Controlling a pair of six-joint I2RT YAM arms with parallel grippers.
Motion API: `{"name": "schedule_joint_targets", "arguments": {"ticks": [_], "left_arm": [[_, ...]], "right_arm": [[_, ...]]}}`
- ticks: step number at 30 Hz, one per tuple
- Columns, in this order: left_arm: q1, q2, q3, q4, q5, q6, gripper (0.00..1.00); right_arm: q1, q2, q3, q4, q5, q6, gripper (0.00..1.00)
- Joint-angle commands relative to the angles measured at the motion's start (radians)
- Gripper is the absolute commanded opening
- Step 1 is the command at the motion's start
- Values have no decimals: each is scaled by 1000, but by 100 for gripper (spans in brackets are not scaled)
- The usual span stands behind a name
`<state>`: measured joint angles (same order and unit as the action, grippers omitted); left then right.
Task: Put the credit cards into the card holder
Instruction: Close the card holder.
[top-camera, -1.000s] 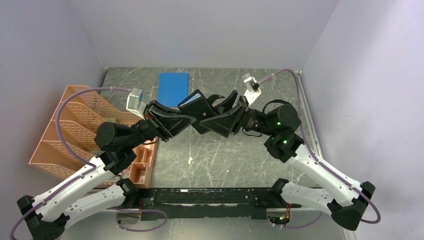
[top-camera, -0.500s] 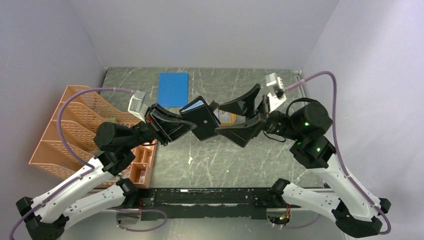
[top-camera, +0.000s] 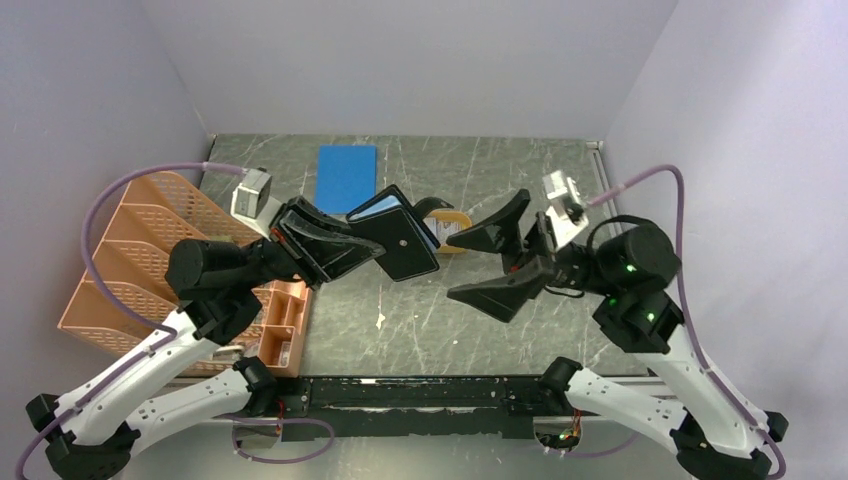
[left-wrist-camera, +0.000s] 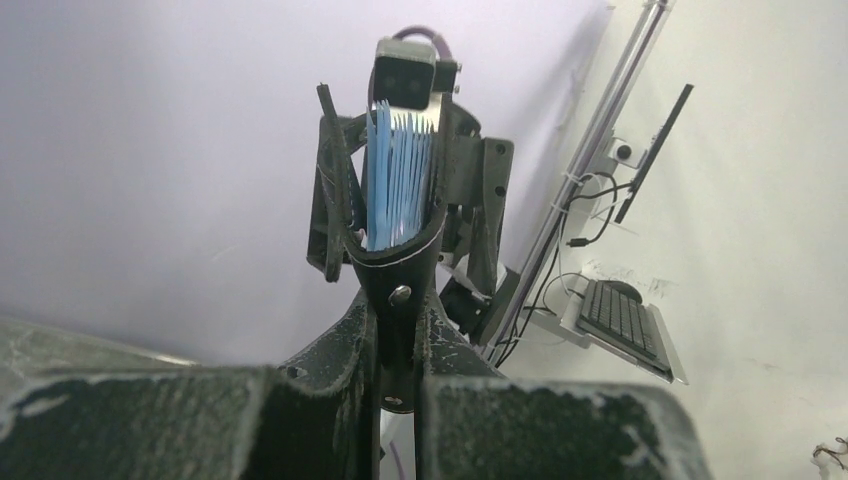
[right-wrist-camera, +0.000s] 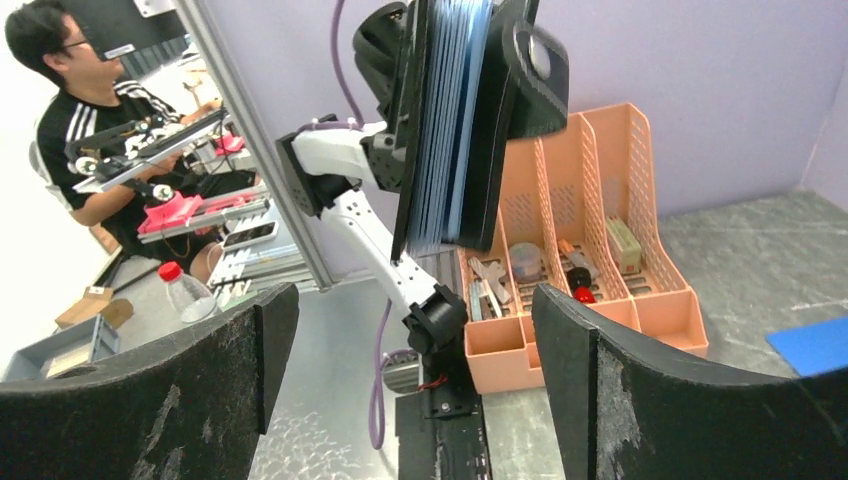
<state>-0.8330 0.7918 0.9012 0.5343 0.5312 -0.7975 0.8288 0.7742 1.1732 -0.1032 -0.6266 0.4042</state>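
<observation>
just let go of card holder (top-camera: 400, 243) with right gripper (top-camera: 452, 266), now splayed open, empty. still clamped in left gripper (top-camera: 368, 248), aloft near blue sheet (top-camera: 346, 177). looks like insertion not done yet.

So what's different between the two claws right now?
The left claw is shut on the black card holder; the right claw is wide open and holds nothing. The left claw holds the card holder up off the table by one edge; the right claw faces it across a gap, touching nothing. Both are black, two-fingered and raised above the table.
</observation>
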Motion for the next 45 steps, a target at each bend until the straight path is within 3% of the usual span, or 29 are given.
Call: {"name": "schedule_joint_targets", "arguments": {"ticks": [1, 7, 11, 22, 30, 33, 39, 40, 41, 43, 45], "left_arm": [[3, -5, 95, 13, 47, 32, 5], [2, 29, 130, 64, 102, -13, 5], [2, 47, 127, 99, 126, -50, 5], [2, 61, 109, 72, 87, -62, 5], [2, 53, 108, -1, 13, -31, 5], [2, 56, 108, -10, -6, -32, 5], [2, 67, 102, -9, -12, -47, 6], [2, 67, 99, -6, -11, -51, 12], [2, 68, 93, -1, -8, -55, 23], [2, 71, 79, 27, 9, -68, 50], [2, 72, 68, 42, 19, -76, 62]], "right_arm": [[3, -35, -55, 48, -44, 56, 90], [2, 23, -159, 458, -137, 277, 90], [2, 76, -158, 597, -149, 348, 89], [3, 100, -109, 569, -93, 308, 84], [2, 100, -97, 549, -99, 311, 88], [3, 119, -80, 527, -74, 313, 74], [3, 151, -70, 536, -65, 346, 22], [3, 152, -71, 535, -60, 351, 13], [2, 153, -73, 539, -55, 359, 8], [3, 156, -75, 542, -40, 380, 4], [3, 163, -73, 541, -27, 400, 0]]}}
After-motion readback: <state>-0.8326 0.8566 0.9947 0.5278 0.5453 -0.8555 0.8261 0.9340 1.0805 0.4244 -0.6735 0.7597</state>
